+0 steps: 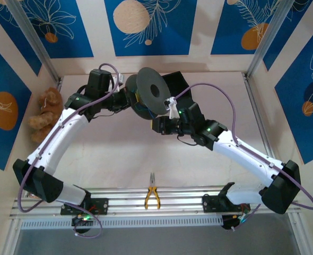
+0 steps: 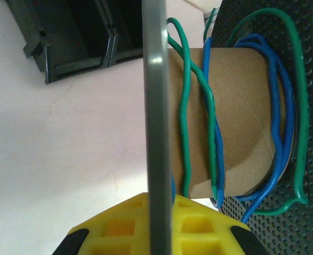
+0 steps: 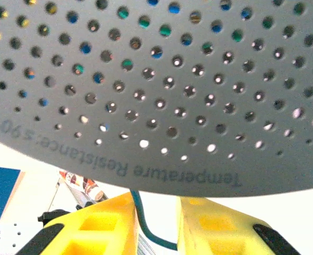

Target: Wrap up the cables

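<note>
A spool (image 1: 151,93) with grey perforated flanges and a cardboard core (image 2: 236,117) hangs above the back of the table. The cables are thin wires: a green cable (image 2: 187,117) and a blue cable (image 2: 276,106) loop loosely round the core. My left gripper (image 2: 159,212) is shut on the edge of one flange (image 2: 157,106), which runs straight between its yellow fingers. My right gripper (image 3: 156,223) sits just under the other flange (image 3: 156,90). Its jaws stand apart, and a green cable end (image 3: 146,226) lies loose in the gap against the left finger (image 3: 101,223).
Black bins (image 2: 77,37) stand on the table behind the spool. A brown plush toy (image 1: 46,114) sits at the left wall. Yellow-handled pliers (image 1: 151,195) lie on the aluminium rail (image 1: 188,204) at the near edge. Blue patterned walls close in three sides.
</note>
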